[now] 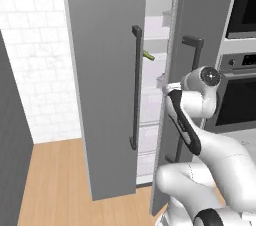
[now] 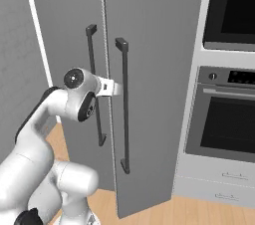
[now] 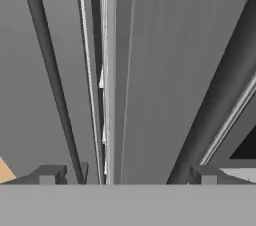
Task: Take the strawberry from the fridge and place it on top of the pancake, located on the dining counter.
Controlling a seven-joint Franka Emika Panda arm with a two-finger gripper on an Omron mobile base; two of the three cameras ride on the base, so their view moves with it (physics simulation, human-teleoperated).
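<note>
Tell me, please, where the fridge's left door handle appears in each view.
Left base view: left door handle runs vertically at centre, on the closed door.
Right base view: left door handle stands left of centre, partly behind the arm.
Hand view: left door handle is the thin dark bar slanting at left.
Shared landmark: right door handle, to its right in all three.

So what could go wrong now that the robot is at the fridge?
The fridge's left door is closed and its right door looks only partly open, so the gap is narrow and the arm could bump a door edge going in. The open gripper sits close to the right door's handle and might snag it.
</note>
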